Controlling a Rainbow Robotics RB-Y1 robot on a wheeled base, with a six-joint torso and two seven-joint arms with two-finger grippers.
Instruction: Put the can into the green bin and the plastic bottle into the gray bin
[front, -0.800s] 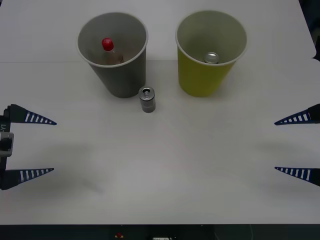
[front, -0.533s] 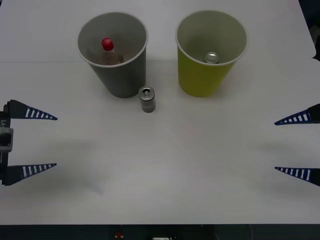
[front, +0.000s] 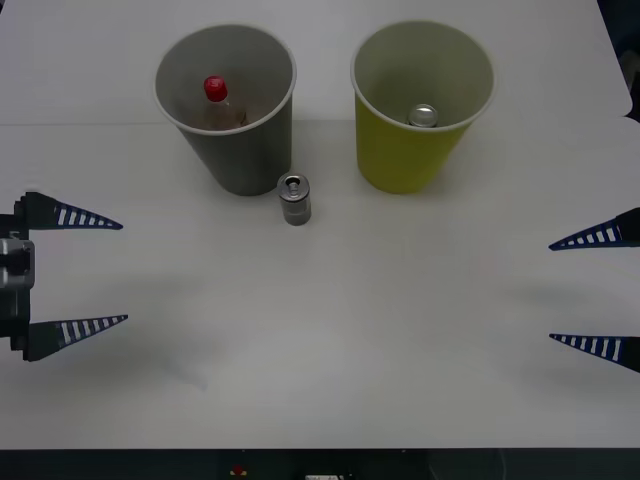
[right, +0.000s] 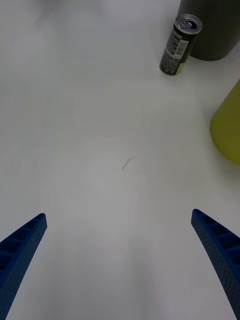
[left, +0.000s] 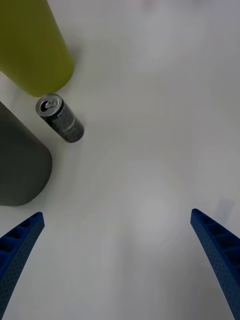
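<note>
Left gripper (front: 122, 272) at the white table's (front: 330, 330) left edge, jaws wide apart, holding nothing, right gripper (front: 552, 291) at the right edge likewise spread and empty, small silver-gray metal can (front: 294, 199) upright near the table's middle, just in front of the dark gray cup-shaped bin (front: 228, 105) holding the red-capped clear plastic bottle (front: 217, 102), yellow-green cup-shaped bin (front: 420, 105) beside it holding a second silver can (front: 424, 115).

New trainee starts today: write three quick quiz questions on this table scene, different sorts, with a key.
1. True or false: the plastic bottle lies inside the gray bin.
2. Where does the can on the table stand? A) inside the green bin B) upright by the gray bin's base C) between the left gripper's fingers
3. Fill in: both the left gripper and the right gripper are ____.

Key: 1 true; 2 B; 3 open
</note>
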